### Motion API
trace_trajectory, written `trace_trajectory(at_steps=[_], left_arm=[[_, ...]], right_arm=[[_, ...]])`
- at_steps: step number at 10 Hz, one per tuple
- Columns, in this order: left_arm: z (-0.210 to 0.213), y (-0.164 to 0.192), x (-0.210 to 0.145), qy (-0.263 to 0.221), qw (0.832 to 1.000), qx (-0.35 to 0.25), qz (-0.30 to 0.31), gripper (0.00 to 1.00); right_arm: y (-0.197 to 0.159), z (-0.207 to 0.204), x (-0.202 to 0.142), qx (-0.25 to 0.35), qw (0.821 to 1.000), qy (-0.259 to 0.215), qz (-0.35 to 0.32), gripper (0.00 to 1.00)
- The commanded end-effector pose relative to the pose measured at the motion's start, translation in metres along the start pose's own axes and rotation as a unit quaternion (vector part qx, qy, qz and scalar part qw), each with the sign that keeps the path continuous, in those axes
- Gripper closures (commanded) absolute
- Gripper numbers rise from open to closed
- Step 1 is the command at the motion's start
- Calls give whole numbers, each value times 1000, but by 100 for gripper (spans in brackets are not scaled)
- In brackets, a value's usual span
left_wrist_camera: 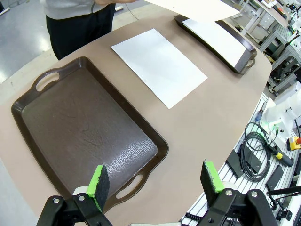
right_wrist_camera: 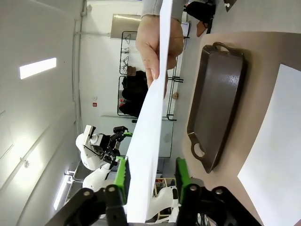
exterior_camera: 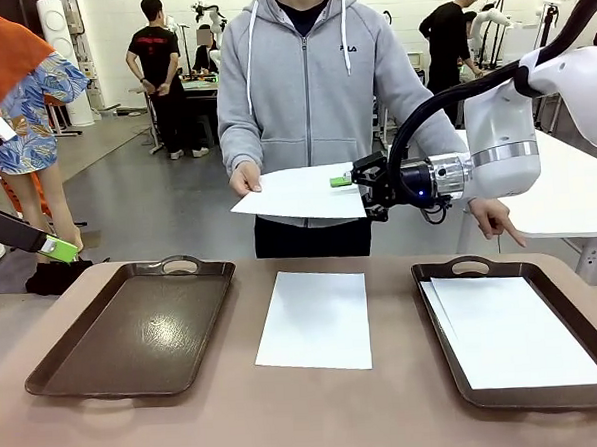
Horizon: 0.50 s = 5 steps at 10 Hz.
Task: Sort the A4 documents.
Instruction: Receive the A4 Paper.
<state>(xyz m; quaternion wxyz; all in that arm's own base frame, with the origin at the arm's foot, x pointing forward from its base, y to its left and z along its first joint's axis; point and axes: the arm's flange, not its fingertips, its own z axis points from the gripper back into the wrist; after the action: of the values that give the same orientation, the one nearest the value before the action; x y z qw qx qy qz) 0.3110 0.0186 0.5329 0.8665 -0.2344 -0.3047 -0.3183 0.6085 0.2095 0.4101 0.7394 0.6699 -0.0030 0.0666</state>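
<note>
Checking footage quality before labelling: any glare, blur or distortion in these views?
Front view: overhead light glares off the empty left tray. Left wrist view: sharp, sheen on that tray. Right wrist view: rolled sideways, held sheet nearly edge-on, bright light strip.

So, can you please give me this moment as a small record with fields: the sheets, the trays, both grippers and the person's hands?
held sheet: in the air at the far side, between the person's hand and the right gripper
right gripper: open, fingers on both sides of the sheet's edge, a gap visible
left gripper: open, empty, facing the left tray
left tray: empty
right tray: white sheets inside
table sheet: flat between the trays
other hand: finger pointing down
</note>
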Motion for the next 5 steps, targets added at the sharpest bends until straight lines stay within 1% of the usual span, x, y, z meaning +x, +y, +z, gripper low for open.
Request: trace_trajectory(at_steps=[1,2,3,4,5], left_arm=[[0,2,-1,-5,1000,-8,-5,0],[0,2,-1,-5,1000,-8,-5,0],[0,2,-1,-5,1000,-8,-5,0],[0,2,-1,-5,1000,-8,-5,0],[0,2,-1,-5,1000,-8,-5,0]], right_arm=[[-4,-1,4,-1,1000,-11,0,72],[-5,-1,4,2,1000,-13,-2,73],[-5,0,3,3,1000,-13,-3,90],[-5,0,4,3,1000,-12,-3,91],[-5,0,4,3,1000,-11,-4,100]])
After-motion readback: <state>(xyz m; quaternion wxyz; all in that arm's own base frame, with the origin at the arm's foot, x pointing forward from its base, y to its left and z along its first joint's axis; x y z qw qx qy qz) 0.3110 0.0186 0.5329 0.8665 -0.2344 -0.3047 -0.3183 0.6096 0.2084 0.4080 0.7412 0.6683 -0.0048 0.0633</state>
